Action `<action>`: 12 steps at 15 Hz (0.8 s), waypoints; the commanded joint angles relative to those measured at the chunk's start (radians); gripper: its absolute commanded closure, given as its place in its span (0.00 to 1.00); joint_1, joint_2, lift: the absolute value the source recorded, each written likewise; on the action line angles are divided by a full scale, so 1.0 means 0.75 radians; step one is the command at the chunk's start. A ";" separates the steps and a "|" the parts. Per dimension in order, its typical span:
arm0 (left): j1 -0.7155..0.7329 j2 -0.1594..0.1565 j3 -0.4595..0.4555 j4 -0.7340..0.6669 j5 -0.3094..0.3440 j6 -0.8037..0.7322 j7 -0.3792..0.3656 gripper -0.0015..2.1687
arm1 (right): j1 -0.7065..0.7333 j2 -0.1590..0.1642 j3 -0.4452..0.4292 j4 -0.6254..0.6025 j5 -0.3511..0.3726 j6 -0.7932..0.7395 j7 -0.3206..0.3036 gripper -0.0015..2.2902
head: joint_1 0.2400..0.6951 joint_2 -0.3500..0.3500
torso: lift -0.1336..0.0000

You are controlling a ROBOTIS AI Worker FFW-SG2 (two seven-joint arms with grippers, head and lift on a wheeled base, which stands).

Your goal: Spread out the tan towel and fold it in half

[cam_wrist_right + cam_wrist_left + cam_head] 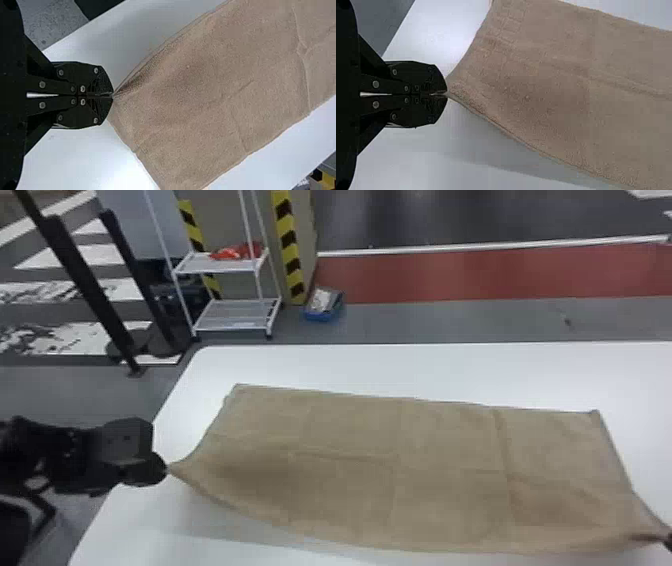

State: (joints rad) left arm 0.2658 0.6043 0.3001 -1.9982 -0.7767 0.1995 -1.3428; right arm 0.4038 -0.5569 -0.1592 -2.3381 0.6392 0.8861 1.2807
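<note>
Head view, left side: my left gripper (165, 470) has its jaws pinched on a near corner of the towel (400, 470). It stretches broadly across the desk (380, 365), far edge resting. At right, my right gripper (668, 538) has its jaws closed on the other near corner. Spreading looks nearly done; folding in half seems left.

Right fingers (668, 539) mostly beyond head view's edge.
</note>
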 commanded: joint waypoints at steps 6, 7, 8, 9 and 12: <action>-0.438 -0.008 -0.263 0.222 -0.073 0.069 -0.110 0.61 | -0.340 -0.002 0.028 0.158 -0.098 0.270 0.105 0.71 | 1.00 0.62 | 0.07; -0.498 -0.012 -0.298 0.271 -0.087 0.069 -0.116 0.61 | -0.381 -0.002 0.036 0.191 -0.102 0.278 0.109 0.71 | 1.00 0.61 | 0.07; -0.530 -0.016 -0.314 0.306 -0.098 0.069 -0.116 0.61 | -0.418 0.000 0.038 0.223 -0.122 0.290 0.115 0.71 | 1.00 0.60 | 0.07; -0.569 -0.022 -0.341 0.339 -0.106 0.069 -0.116 0.61 | -0.461 0.004 0.038 0.270 -0.141 0.319 0.115 0.71 | 1.00 0.59 | 0.07; -0.676 -0.049 -0.404 0.466 -0.143 0.069 -0.093 0.61 | -0.579 0.027 0.071 0.411 -0.147 0.323 0.115 0.71 | 1.00 0.57 | 0.07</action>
State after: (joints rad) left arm -0.2047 0.5765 0.0155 -1.6942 -0.8704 0.2509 -1.4171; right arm 0.0128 -0.5449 -0.1182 -2.0801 0.5340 1.1248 1.3637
